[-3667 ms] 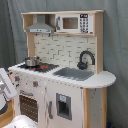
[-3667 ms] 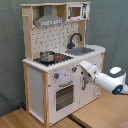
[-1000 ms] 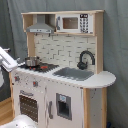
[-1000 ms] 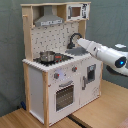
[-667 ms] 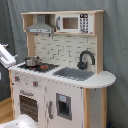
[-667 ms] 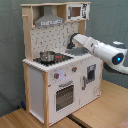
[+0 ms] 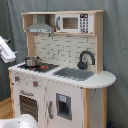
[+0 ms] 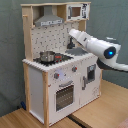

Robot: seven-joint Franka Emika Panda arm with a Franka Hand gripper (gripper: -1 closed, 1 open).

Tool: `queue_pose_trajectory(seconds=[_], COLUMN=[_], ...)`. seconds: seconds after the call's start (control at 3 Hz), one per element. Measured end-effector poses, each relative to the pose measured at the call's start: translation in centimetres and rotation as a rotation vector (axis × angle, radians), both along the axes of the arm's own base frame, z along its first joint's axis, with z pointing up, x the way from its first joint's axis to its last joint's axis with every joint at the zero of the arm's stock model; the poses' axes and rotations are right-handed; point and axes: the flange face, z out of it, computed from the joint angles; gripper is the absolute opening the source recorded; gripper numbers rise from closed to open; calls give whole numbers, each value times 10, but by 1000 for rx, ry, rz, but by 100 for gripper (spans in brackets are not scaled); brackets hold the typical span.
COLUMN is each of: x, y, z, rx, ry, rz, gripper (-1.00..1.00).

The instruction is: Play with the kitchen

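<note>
The kitchen (image 7: 60, 85) is a white and light-wood toy with a grey hood, a microwave (image 7: 72, 23), a black faucet (image 7: 85, 59), a grey sink (image 7: 74, 73), a stove, knobs and an oven door (image 7: 29, 106). In the second exterior view the kitchen (image 8: 57, 85) fills the left half. My white arm (image 8: 100, 49) reaches in from the second exterior view's right. Its end, the gripper (image 8: 71, 34), is held at backsplash height, above the counter. In the first exterior view only a white part of the arm (image 7: 5, 50) shows at the left edge.
A small silver pot (image 7: 31, 61) stands on the stove, with a red piece (image 7: 44, 66) beside it. The pot (image 8: 46, 55) also shows in the second exterior view. The kitchen stands on a wooden surface (image 8: 100, 112). Grey curtains hang behind.
The arm has risen from in front of the oven to backsplash height. Over the last second it crept up and toward the second exterior view's left.
</note>
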Motion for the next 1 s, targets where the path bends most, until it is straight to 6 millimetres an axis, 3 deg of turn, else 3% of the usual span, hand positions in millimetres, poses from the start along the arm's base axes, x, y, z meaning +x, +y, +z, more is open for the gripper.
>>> queue_pose_trajectory(seconds=[1.0], x=[54], y=[28], z=[5], rx=[190], ry=[110], rz=[-42], gripper=[100])
